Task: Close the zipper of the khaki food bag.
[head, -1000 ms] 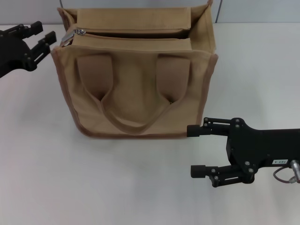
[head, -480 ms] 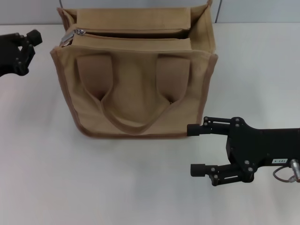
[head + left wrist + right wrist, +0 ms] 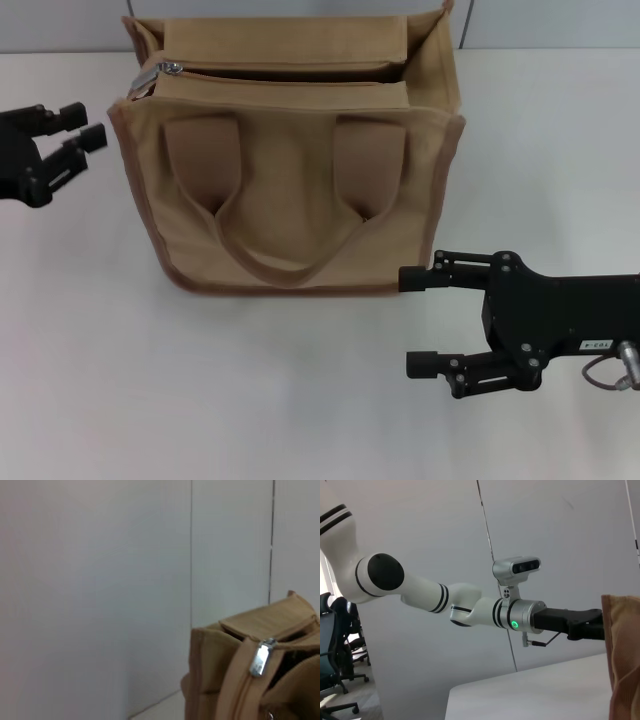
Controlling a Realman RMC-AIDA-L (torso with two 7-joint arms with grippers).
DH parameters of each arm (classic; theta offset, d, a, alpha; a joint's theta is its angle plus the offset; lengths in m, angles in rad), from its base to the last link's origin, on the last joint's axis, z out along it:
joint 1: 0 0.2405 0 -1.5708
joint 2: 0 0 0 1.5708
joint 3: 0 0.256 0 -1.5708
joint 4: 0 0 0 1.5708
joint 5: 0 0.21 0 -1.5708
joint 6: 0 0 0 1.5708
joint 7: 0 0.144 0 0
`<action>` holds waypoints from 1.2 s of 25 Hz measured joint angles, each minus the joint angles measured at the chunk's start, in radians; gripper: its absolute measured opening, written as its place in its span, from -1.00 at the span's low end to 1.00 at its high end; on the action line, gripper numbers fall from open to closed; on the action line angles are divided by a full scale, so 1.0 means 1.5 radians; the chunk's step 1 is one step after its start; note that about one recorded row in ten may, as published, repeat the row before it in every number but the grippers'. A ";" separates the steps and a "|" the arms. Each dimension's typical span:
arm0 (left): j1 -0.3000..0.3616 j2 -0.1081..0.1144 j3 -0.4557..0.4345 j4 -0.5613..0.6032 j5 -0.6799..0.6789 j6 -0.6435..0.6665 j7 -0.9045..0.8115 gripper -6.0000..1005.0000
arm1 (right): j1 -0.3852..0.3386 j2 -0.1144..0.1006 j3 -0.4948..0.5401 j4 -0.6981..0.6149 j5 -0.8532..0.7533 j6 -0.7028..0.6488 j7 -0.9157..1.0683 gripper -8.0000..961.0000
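Observation:
The khaki food bag (image 3: 290, 170) stands upright at the table's far middle, handles hanging down its front. Its zipper (image 3: 290, 72) lies open, with a dark gap along the top panel. The silver pull (image 3: 170, 68) sits at the bag's left end and also shows in the left wrist view (image 3: 260, 657). My left gripper (image 3: 82, 125) is barely open and empty, just left of the bag's left side and below the pull, not touching. My right gripper (image 3: 417, 320) is open and empty, low by the bag's front right corner.
White table (image 3: 200, 400) all round the bag. A grey wall (image 3: 100, 580) stands behind the bag. The right wrist view shows my left arm (image 3: 470, 610) reaching to the bag's edge (image 3: 622, 655).
My left gripper drew back from the zipper pull to the left, then came slightly down and nearer to me beside the bag's left side. The bag, the zipper and the right arm have not moved.

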 joint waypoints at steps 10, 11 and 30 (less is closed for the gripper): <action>0.000 0.004 0.008 0.003 0.003 0.002 -0.003 0.03 | 0.000 0.000 0.001 0.000 0.000 -0.003 0.000 0.71; 0.000 0.004 0.008 0.003 0.003 0.002 -0.003 0.07 | 0.000 0.000 0.002 0.000 0.000 -0.003 0.000 0.71; -0.052 -0.035 0.007 -0.004 -0.002 -0.083 0.036 0.59 | -0.002 0.000 -0.002 0.000 0.001 -0.004 0.000 0.70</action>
